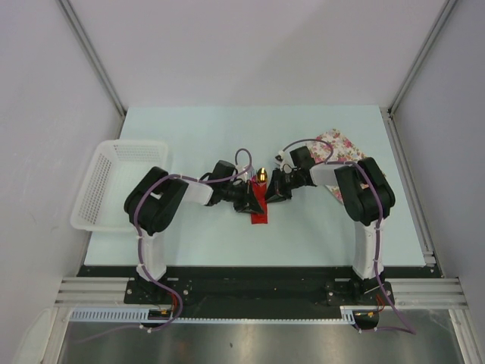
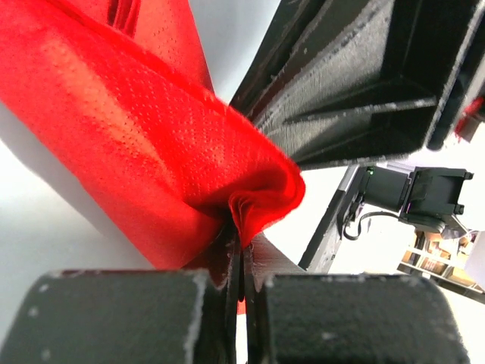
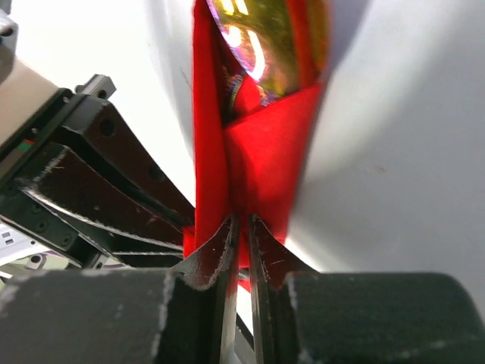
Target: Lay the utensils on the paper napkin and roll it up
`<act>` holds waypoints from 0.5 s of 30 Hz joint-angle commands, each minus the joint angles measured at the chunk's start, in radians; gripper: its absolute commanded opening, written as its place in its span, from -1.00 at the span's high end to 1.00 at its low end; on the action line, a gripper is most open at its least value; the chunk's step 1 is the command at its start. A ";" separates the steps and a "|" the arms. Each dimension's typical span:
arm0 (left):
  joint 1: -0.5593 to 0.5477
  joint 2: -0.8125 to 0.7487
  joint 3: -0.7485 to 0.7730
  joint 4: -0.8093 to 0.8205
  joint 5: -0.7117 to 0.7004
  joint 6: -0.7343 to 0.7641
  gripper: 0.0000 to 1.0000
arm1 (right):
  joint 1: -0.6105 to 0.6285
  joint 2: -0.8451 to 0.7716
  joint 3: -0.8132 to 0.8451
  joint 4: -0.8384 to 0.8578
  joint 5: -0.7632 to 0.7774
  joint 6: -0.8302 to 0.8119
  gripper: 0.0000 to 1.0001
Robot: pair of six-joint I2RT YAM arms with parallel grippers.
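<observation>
The red paper napkin lies folded into a narrow strip at the table's middle, between both grippers. My left gripper is shut on a bunched fold of the napkin. My right gripper is shut on the napkin's other edge. The spoon's gold bowl pokes out of the far end of the napkin, and it shows shiny in the right wrist view. The pink-purple fork's tines poke out there too, beside the spoon.
A white mesh basket stands at the left edge of the table. A white floral fabric piece lies behind the right arm. The right gripper's black fingers fill the upper right of the left wrist view.
</observation>
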 commanded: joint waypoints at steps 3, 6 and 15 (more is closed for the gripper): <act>-0.016 -0.015 -0.007 -0.057 -0.023 0.071 1.00 | -0.013 -0.002 0.030 -0.027 0.018 -0.040 0.78; -0.024 -0.027 -0.012 -0.066 -0.008 0.088 1.00 | -0.005 0.040 0.037 -0.021 0.033 -0.040 0.82; -0.035 0.016 0.043 -0.191 0.045 0.161 0.99 | -0.005 0.058 0.030 -0.024 0.044 -0.032 0.85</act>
